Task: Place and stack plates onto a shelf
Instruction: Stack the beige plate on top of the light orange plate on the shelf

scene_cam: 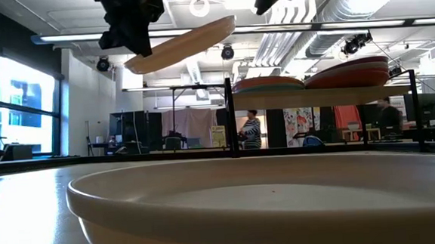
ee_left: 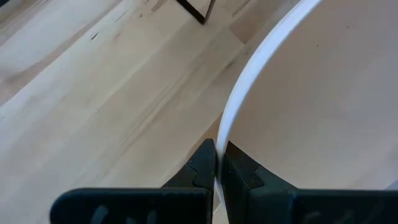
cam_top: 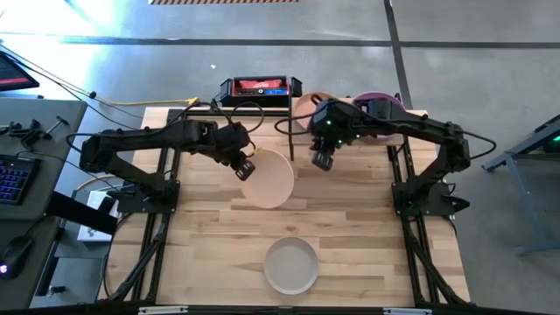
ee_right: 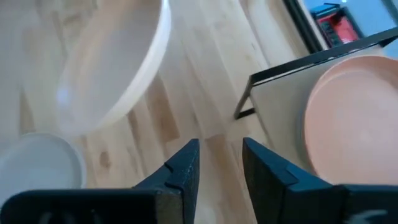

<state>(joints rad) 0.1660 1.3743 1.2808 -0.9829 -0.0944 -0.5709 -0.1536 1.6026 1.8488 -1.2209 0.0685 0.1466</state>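
Observation:
My left gripper (cam_top: pixel 246 167) is shut on a cream plate (cam_top: pixel 269 178), which hangs high above the table's middle and also shows in the low view as the cream plate (scene_cam: pixel 186 42). My right gripper (cam_top: pixel 323 158) hovers open and empty to the right of that plate, in front of the shelf (cam_top: pixel 350 131). On the shelf lie a peach plate (cam_top: pixel 308 108) and a purple plate (cam_top: pixel 385 103); the low view shows two stacks (scene_cam: pixel 269 82) (scene_cam: pixel 348 72) there. A pale grey plate (cam_top: pixel 291 265) rests flat on the table near its front edge. My left gripper pinches the cream plate's rim (ee_left: pixel 222 134) between its two fingers, at the plate's left edge. The fingers (ee_left: pixel 202 168) slant down from the table's left. The plate is lifted clear and tilted, its free edge (scene_cam: pixel 230 20) higher than the held edge.
The shelf's black frame posts (cam_top: pixel 290 131) stand just beyond the held plate. A red-and-black box (cam_top: pixel 259 88) sits at the table's far edge. Bare wood (cam_top: pixel 201 236) lies between the held plate and the pale grey plate (scene_cam: pixel 245 203).

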